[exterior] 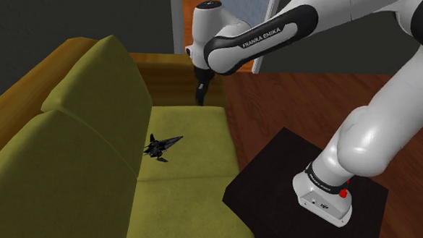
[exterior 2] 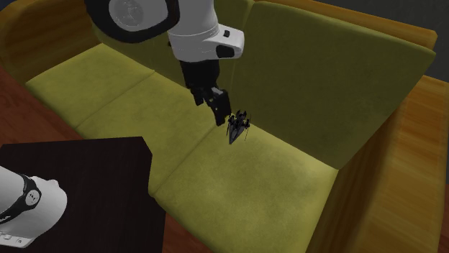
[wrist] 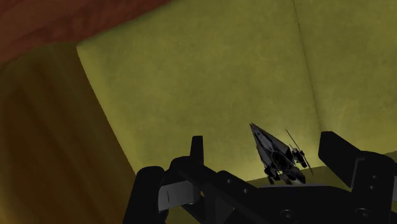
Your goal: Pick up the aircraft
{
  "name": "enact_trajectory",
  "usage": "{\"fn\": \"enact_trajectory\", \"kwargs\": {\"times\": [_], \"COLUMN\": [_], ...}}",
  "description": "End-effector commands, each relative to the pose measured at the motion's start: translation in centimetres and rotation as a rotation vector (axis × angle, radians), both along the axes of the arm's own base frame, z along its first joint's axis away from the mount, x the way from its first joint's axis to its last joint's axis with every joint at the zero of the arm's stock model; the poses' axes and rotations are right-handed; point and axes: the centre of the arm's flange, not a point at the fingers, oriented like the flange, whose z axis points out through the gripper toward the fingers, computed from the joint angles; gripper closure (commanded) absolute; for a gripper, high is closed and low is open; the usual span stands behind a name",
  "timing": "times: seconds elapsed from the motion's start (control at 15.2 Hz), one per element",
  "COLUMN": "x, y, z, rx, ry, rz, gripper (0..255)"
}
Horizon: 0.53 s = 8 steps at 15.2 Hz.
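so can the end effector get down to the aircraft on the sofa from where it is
Probably yes: the end effector hangs open high above and off to one side of the aircraft, which lies alone on the seat cushion, with nothing between them.

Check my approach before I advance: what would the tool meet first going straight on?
Probably the aircraft, which the wrist view shows between the fingers of the open tool. Depth is unclear, so it may pass beside it onto the sofa seat.
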Motion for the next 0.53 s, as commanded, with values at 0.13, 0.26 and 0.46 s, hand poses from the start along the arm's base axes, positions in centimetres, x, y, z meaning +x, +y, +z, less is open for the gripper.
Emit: {"fn": "enact_trajectory", "kwargs": {"times": [0.13,0.26,0.46], "x": [2.6,3.7,5.2], "y": [2.4,3.7,5.6], "z": [-4.1,-6.3,-9.6], "rx": [-0.018,-0.027,-0.04], "ry": [0.025,0.037,0.055], "rz": [0.076,0.114,0.17], "gripper": [0,0,0]}}
